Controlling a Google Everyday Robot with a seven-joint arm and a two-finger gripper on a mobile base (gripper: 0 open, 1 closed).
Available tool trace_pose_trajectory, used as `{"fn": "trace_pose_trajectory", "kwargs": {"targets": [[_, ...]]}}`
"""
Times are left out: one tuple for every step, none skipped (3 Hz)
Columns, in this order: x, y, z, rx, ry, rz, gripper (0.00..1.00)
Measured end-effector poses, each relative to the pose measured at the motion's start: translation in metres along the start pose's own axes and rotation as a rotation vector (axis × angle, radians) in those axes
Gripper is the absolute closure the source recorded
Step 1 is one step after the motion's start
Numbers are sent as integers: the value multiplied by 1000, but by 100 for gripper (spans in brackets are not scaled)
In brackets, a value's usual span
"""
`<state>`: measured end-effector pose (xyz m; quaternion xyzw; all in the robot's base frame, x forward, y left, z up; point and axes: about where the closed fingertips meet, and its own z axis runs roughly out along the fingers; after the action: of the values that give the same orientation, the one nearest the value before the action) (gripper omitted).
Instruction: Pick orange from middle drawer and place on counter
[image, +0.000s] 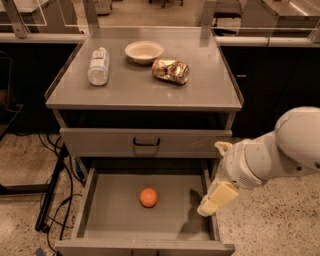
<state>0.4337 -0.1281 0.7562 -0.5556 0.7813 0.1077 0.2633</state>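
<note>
The orange (148, 197) lies on the bare floor of the open middle drawer (115, 221), near its centre. The counter (140, 85) tops the cabinet above it. My gripper (216, 198) hangs over the drawer's right wall, to the right of the orange and well apart from it. It holds nothing that shows. The white arm reaches in from the right.
On the counter stand a plastic bottle (98, 66) lying on its side, a white bowl (144, 51) and a gold-brown foil snack bag (171, 70). A shut drawer front with a black handle (146, 143) sits above the open drawer. Cables (55, 195) trail on the floor at the left.
</note>
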Motion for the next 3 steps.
{"fn": "trace_pose_trajectory", "kwargs": {"targets": [[9, -6, 42, -13, -8, 6, 0], [22, -11, 80, -10, -38, 25, 0], [31, -14, 125, -15, -89, 40, 0]]}}
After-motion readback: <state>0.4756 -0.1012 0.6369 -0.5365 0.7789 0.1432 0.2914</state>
